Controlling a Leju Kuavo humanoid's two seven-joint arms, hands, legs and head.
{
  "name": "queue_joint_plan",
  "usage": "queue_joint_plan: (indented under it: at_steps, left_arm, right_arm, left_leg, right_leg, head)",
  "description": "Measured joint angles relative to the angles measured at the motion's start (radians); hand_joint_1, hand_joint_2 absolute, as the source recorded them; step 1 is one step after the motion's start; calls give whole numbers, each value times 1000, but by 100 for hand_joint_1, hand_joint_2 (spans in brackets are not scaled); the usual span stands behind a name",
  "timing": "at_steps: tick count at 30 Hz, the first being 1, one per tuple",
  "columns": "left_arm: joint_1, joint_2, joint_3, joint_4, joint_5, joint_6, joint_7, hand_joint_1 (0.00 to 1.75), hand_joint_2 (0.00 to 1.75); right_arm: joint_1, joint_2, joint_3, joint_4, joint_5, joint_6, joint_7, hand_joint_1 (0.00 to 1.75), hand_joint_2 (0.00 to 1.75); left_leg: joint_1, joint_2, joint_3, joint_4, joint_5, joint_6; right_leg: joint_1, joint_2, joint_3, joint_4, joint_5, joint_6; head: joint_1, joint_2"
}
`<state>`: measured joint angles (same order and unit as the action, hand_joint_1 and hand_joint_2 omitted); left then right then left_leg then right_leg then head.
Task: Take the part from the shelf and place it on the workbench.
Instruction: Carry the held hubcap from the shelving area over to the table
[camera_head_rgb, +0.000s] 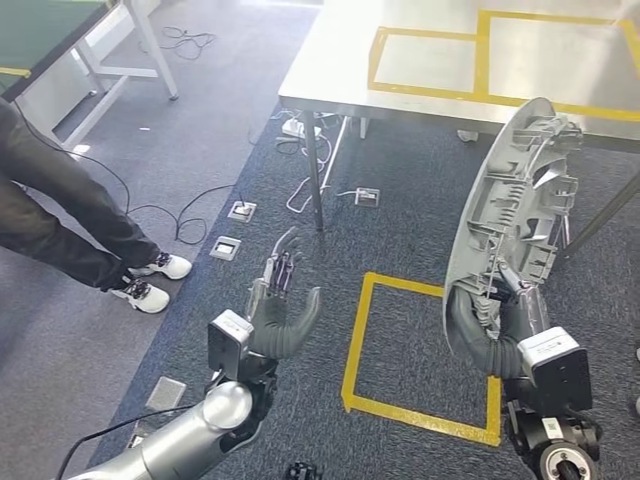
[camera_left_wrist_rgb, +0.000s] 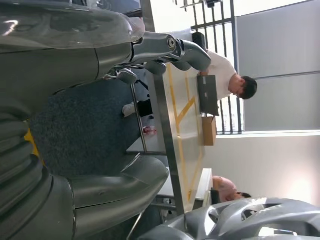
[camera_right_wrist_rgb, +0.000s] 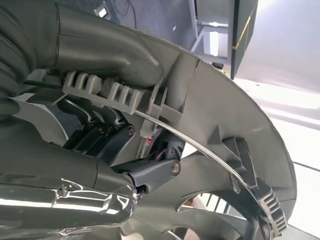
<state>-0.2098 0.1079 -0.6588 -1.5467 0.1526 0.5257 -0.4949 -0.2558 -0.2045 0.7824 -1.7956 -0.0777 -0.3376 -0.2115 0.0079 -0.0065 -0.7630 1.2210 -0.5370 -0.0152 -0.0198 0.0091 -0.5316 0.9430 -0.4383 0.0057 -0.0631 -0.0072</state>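
The right hand (camera_head_rgb: 498, 315) grips the lower rim of the part, a grey plastic wheel cover (camera_head_rgb: 513, 200), and holds it upright on edge with the ribbed back toward the robot's head; its top reaches over the near edge of the workbench (camera_head_rgb: 340, 70) as seen from above, though whether it is truly over the steel top or short of it cannot be told. The left hand (camera_head_rgb: 283, 305) is raised, palm open, fingers apart, holding nothing, well apart from the cover.

The step in hand appears to be carrying the cover to the bench and laying it down. To do it well, the cover should probably be brought fully over the top before it is tilted flat, aimed within the yellow tape outlines (camera_head_rgb: 430, 60), and the grip kept firm on the rim until the cover rests on the steel; the free left hand could steady the far edge.

In the right wrist view the thumb (camera_right_wrist_rgb: 109, 47) presses the rim's ribbed clips (camera_right_wrist_rgb: 109, 90), but the fingers behind the spokes are partly hidden. The cover's front face is only partly seen. A person's legs (camera_head_rgb: 68, 225) are cut off at the left edge
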Motion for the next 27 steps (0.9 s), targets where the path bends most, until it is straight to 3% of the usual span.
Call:
queue_joint_plan:
  at_steps: [3, 4, 5, 7, 9, 12, 14, 15, 16, 18, 19, 20, 22, 24, 25, 27]
  left_arm:
    - [-1, 0, 0, 0, -2, -2, 2, 0, 175]
    - [-1, 0, 0, 0, -3, -2, 3, 0, 175]
    - [-1, 0, 0, -1, -4, -2, 3, 0, 175]
    - [-1, -1, 0, -1, -6, -3, 4, 0, 175]
    - [-2, -2, 0, -1, -8, -4, 5, 0, 175]
    - [-1, -2, -1, -1, -9, -8, 8, 0, 175]
    - [0, -2, -1, -1, -10, -9, 11, 0, 175]
    - [0, -2, -1, -1, -10, -9, 13, 0, 175]
    - [0, -2, -1, -1, -10, -9, 14, 0, 175]
    - [0, -2, -1, -1, -11, -9, 16, 0, 175]
    - [0, -2, -1, -1, -11, -9, 17, 0, 175]
    - [0, -2, -1, -1, -11, -8, 17, 0, 175]
    - [-1, -2, -1, -1, -13, -8, 18, 0, 175]
    - [-3, -1, -1, -1, -14, -8, 17, 0, 175]
    - [-4, -1, -1, -1, -15, -7, 17, 0, 175]
    - [-3, 0, -1, -1, -15, -4, 17, 0, 175]
  right_arm:
    - [0, 0, 0, 0, 1, -7, 5, 175, 175]
    - [0, 0, 0, -1, 1, -8, 6, 175, 175]
    - [0, 0, 0, -3, 1, -10, 6, 175, 175]
    - [-1, 0, -1, -8, 2, -14, 7, 175, 175]
    - [-1, 0, -3, -11, 2, -16, 8, 175, 175]
    - [-1, 0, -7, -14, 2, -17, 8, 175, 175]
    - [-1, 0, -8, -14, 2, -15, 7, 175, 175]
    - [0, 0, -8, -14, 1, -13, 7, 175, 175]
    - [0, 0, -8, -14, 1, -11, 7, 175, 175]
    - [0, 0, -10, -13, 0, -8, 5, 175, 175]
    - [0, 0, -11, -13, 0, -7, 4, 175, 175]
    - [-1, 0, -12, -14, 0, -6, 3, 175, 175]
    - [-1, 0, -15, -15, 0, -5, 0, 175, 175]
    - [-1, 0, -18, -16, 0, -4, -1, 175, 175]
    - [-1, 1, -18, -16, 0, -4, -1, 175, 175]
    - [-1, 2, -20, -16, 0, -1, -4, 175, 175]
  left_leg:
    - [-5, 0, 57, -208, 155, 18]
    - [-8, -1, 72, -251, 192, 23]
    - [-10, -2, 80, -273, 210, 28]
    - [-9, -4, 97, -281, 207, 35]
    - [-8, -4, 121, -283, 198, 45]
    - [-13, -4, 151, -283, 175, 55]
    - [-15, -5, 171, -282, 156, 56]
    - [-15, -7, 184, -280, 146, 55]
    - [-16, -9, 198, -279, 135, 54]
    - [-17, -11, 219, -276, 115, 49]
    - [-17, -12, 223, -276, 108, 46]
    - [-17, -13, 224, -274, 104, 41]
    - [-18, -15, 226, -270, 99, 31]
    - [-18, -12, 211, -230, 91, 21]
    - [-16, -10, 183, -182, 80, 15]
    - [-11, -5, 94, -50, 41, 5]
  right_leg:
    - [2, 4, 41, -1, -34, 9]
    - [4, 6, 49, -3, -44, 13]
    - [5, 7, 56, -2, -50, 20]
    - [6, 7, 66, 7, -57, 31]
    - [5, 2, 46, 74, -72, 38]
    - [4, -2, -58, 258, -145, 43]
    - [4, -2, -104, 293, -179, 46]
    - [4, -3, -106, 262, -165, 47]
    - [4, -3, -94, 201, -123, 45]
    - [7, -3, -67, 67, -12, 36]
    - [10, -3, -56, 27, 23, 30]
    - [14, -3, -54, 8, 38, 22]
    - [15, -2, -40, 3, 34, 8]
    - [10, -2, -20, -6, 32, -1]
    - [8, -2, -10, -10, 28, -4]
    - [7, -3, 4, -12, 16, -10]
  head:
    - [-4, 0]
    - [-3, 0]
    - [-2, 0]
    - [2, 0]
    - [8, 0]
    - [17, 0]
    - [17, 0]
    - [18, 0]
    - [18, 0]
    - [22, 0]
    - [25, 0]
    - [27, 0]
    - [29, 0]
    - [29, 0]
    - [29, 0]
    - [28, 0]
